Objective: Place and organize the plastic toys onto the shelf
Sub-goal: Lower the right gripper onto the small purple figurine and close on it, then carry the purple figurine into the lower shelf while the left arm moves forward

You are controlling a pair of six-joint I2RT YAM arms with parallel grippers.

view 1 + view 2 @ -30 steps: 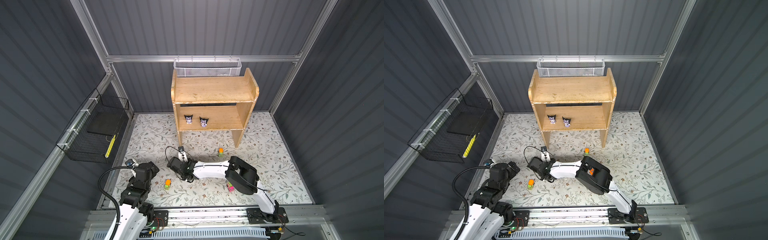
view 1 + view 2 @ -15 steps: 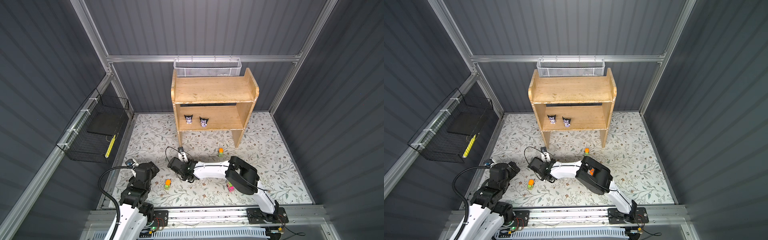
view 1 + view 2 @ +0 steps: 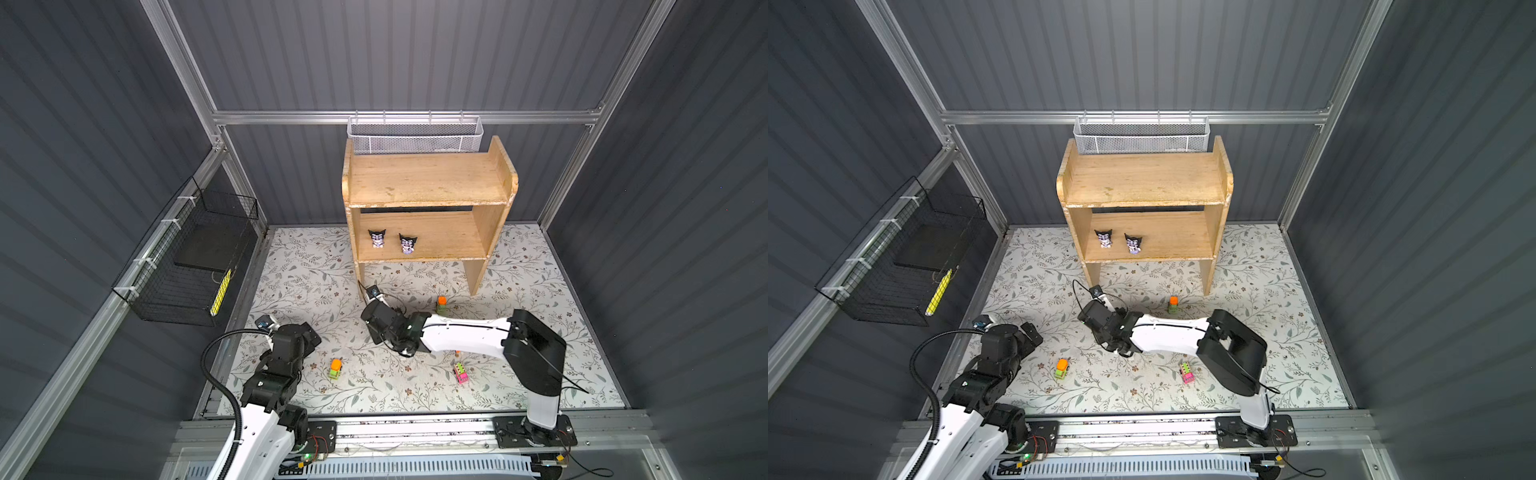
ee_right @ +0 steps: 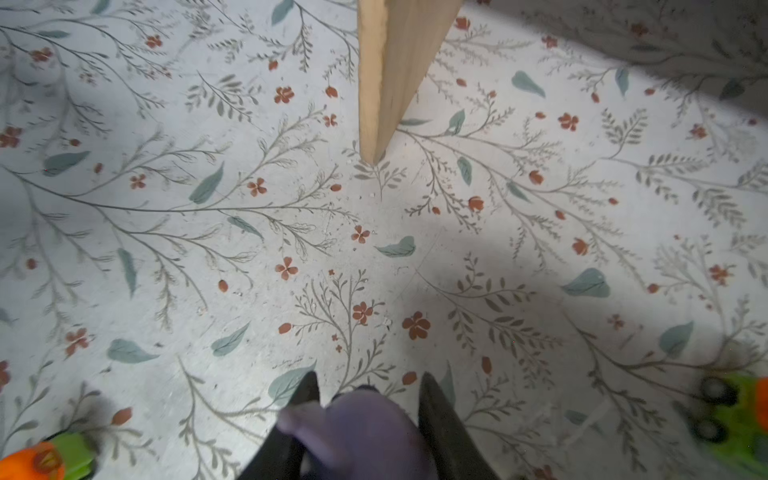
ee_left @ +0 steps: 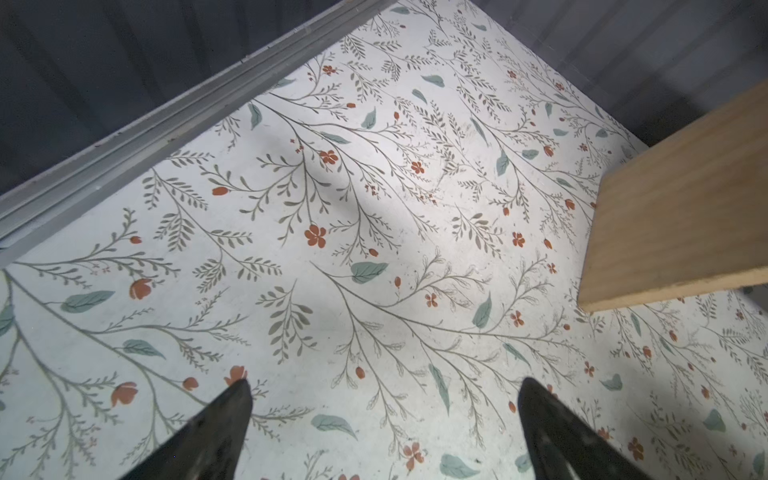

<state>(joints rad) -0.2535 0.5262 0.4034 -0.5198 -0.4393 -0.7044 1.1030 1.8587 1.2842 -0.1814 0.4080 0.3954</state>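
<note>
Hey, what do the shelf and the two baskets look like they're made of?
The shelf looks like unpainted light wood, matt and worn: grain and scuffs show on top. The white basket behind it seems painted perforated metal mesh. The black basket on the side wall looks like coated wire grid.

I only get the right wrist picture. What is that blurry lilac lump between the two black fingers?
Observer: Likely a figurine: in both top views two black-and-lilac pointy-eared figurines stand on the lower tier of the light-brown wooden shelf, the same colour as your lilac lump.
Operator: Is the other arm busy?
Observer: No. The left wrist view shows the fingers of the left gripper spread open above bare floral mat.
Operator: Any toys I miss?
Observer: A pink-and-green plastic car lies on the mat near the right arm.
</note>
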